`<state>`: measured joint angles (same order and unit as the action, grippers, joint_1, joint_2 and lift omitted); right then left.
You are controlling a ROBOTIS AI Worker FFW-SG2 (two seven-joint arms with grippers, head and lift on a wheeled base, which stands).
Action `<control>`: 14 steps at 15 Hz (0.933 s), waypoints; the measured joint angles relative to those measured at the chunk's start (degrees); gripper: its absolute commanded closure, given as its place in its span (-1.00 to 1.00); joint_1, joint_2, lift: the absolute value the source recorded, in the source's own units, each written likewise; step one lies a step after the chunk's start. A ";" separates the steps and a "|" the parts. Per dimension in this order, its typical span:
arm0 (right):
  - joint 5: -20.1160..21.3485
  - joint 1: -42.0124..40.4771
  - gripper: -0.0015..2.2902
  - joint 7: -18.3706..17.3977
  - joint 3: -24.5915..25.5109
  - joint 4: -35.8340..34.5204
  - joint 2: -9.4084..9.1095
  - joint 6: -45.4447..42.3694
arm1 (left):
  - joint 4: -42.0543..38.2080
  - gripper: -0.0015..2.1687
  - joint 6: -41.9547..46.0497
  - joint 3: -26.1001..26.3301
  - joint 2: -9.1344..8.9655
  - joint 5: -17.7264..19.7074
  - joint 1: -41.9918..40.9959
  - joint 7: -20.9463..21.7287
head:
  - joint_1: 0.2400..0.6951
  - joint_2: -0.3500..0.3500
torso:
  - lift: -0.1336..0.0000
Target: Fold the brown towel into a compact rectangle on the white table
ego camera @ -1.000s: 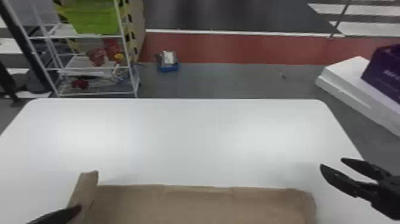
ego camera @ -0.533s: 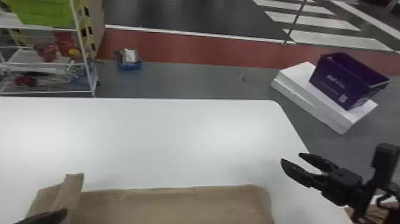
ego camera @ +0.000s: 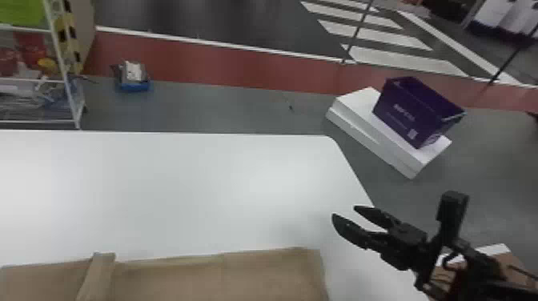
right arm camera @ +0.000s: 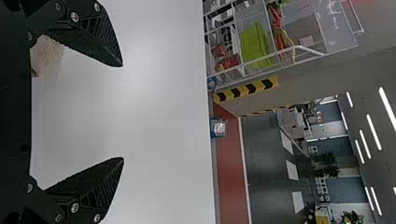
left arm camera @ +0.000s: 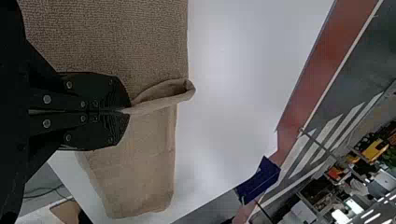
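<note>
The white, flat, round-cornered table [ego camera: 200, 192] supports the brown, rectangular cloth towel [ego camera: 240, 276] near the robot. Black, two-fingered left gripper [left arm camera: 129, 111]: clenched on a raised towel fold. Black, two-fingered right gripper [ego camera: 345, 211]: jaws released, empty, near the table's right edge.

the towel [ego camera: 216, 276] is brown, the table [ego camera: 180, 192] white.

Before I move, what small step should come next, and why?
I'd probably ease the left pincer rightward and down, laying the raised fold over: that pincer is shut on the towel, which lies flat to the fold's right, while the right pincer hangs open.
</note>
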<state>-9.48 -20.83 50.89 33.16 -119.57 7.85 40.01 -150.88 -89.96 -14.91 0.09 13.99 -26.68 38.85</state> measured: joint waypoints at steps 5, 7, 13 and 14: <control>0.54 0.00 -0.84 -0.60 -2.46 2.73 0.99 -2.08 | 0.35 0.25 0.30 4.05 0.00 2.07 0.22 -3.89 | 1.00 -1.00 | -0.85; 0.65 0.00 -0.84 -0.53 -3.41 2.84 1.02 -2.63 | 2.04 0.25 3.12 5.77 0.00 2.77 0.23 -4.30 | 1.00 -1.00 | -0.85; 1.71 -0.38 -0.84 -0.71 -6.69 2.85 0.93 -3.12 | 8.92 0.21 14.75 11.90 0.00 3.45 1.22 -8.38 | 1.00 -1.00 | -0.85; 1.71 -0.41 -0.84 -0.72 -6.86 2.85 0.93 -3.14 | 9.55 0.21 15.09 12.24 0.00 3.21 1.29 -8.32 | 1.00 -1.00 | -0.85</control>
<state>-7.77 -21.24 50.17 26.30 -116.72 8.78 36.87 -141.33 -74.87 -2.66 0.09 17.20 -25.39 30.54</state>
